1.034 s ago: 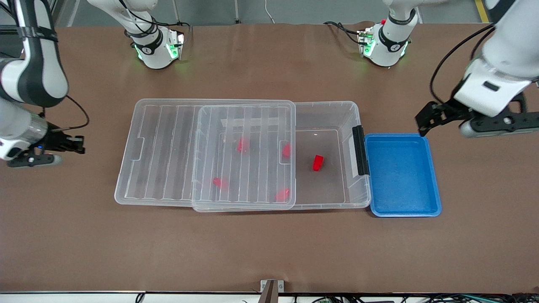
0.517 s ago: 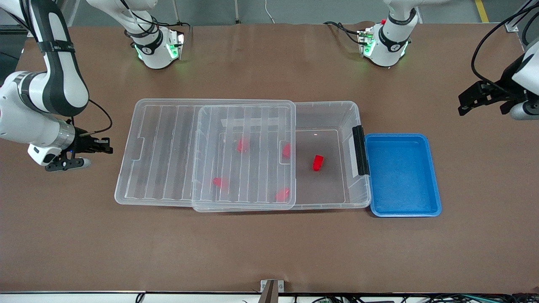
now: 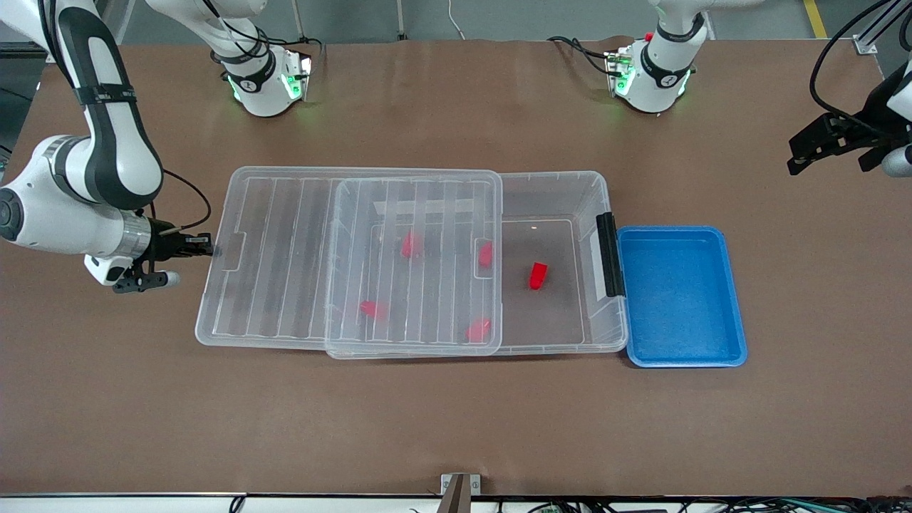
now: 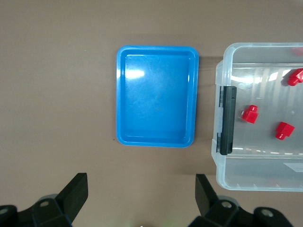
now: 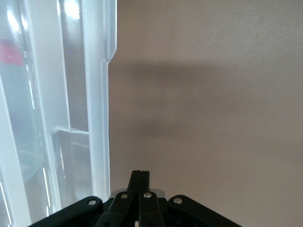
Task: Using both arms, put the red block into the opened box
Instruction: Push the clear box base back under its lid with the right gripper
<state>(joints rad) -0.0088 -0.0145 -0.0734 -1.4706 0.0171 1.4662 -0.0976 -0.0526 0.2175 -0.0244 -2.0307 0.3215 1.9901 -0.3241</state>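
Right gripper (image 3: 203,246), fingers pinched together, has slid in to the lid's (image 3: 285,256) end edge, while the left gripper (image 3: 830,142) pulled away wide open, so with the red block (image 3: 538,275) already in the box (image 3: 556,192) it's probably lid-closing time.

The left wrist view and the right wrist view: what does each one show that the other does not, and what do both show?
Only the left wrist view shows the blue tray, the box's black latch, clear red blocks and the open left tool. Only the right wrist view shows the shut right tool beside the slid-out lid's edge. Both show the clear box and the brown table.
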